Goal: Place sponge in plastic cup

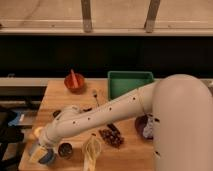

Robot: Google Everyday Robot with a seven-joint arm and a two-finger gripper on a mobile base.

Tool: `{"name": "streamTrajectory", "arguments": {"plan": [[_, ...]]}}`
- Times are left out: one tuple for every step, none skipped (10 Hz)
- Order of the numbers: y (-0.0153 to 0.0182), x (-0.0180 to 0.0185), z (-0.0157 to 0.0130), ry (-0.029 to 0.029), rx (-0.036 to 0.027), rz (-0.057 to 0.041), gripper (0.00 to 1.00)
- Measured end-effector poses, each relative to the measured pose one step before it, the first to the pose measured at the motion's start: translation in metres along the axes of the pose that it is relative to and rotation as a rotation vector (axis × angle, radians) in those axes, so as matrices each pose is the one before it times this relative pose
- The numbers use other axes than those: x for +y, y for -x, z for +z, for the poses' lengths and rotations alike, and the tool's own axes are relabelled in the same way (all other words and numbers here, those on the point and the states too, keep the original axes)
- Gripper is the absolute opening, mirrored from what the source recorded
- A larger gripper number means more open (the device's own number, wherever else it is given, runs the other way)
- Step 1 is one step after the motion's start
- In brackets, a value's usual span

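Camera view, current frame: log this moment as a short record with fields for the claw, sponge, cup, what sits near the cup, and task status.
claw: low at the table's front-left corner, over the cup
sponge: not visible
plastic cup: light blue, upright, partly hidden by the claw
beside cup: dark metal tin to its right, then a crinkled yellowish wrapper
farther back: red bowl, green bin
status: open claw over the cup; release not visible
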Motion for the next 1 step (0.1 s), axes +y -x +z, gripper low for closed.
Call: {"name": "streamTrajectory", "arguments": {"plan": [[-0.00009,0.00004,0.00002,0.00008,0.00011,0.00014,0.80]]}}
